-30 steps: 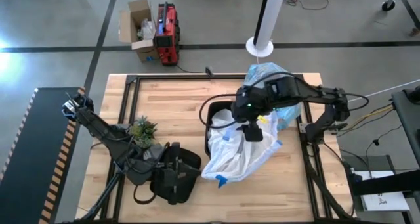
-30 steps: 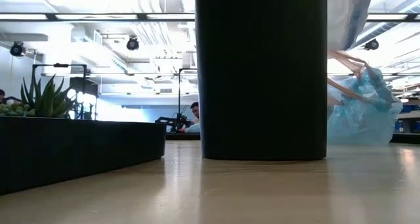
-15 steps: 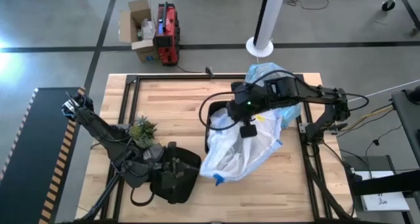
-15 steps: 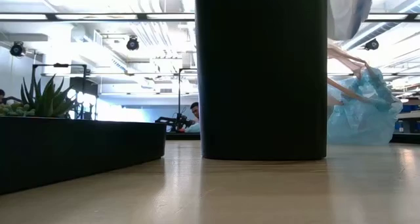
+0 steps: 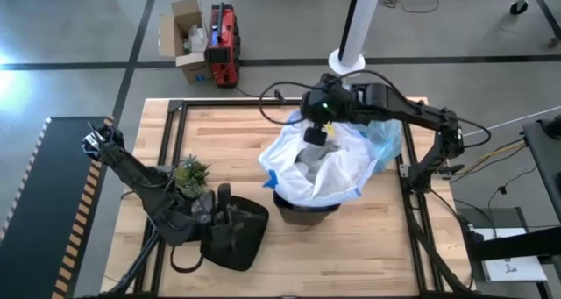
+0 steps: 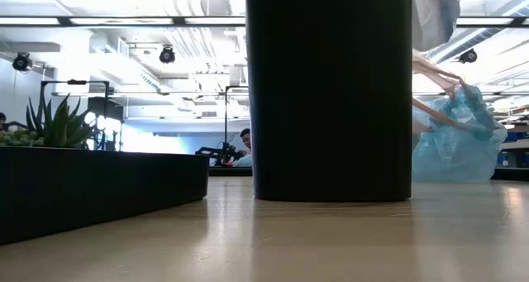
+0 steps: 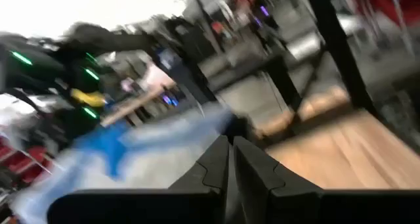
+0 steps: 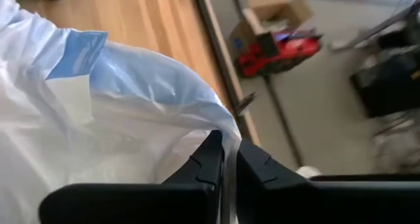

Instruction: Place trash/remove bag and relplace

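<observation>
A black bin (image 5: 303,213) stands mid-table and fills the middle of the low view (image 6: 331,92). A white translucent bag with blue bands (image 5: 320,163) is raised over its mouth, with my right gripper (image 5: 314,134) shut on it above the bin's far side. The light-blue bag (image 5: 386,134) lies crumpled on the table at the far right, behind the bin (image 6: 459,141). No trash shows. My left gripper (image 5: 224,196) is shut and holds nothing, high above the table at the near left of the bin. My right gripper pinches the white bag's top edge (image 8: 211,127) between its two fingers; one layer or several, I cannot tell. The fingers come from above at the bin's far side. The bag hangs below them, spread over the bin's mouth and draped down its sides.
A potted green plant (image 5: 190,174) sits at the near left by my left arm. A white pole (image 5: 355,27) rises beyond the far edge. A black metal frame (image 5: 412,176) borders the tabletop.
My right gripper has gone up and toward the far edge with the white bag's edge. The bag hung out over the bin's near side, clear of the table; now it hangs over the bin's mouth.
</observation>
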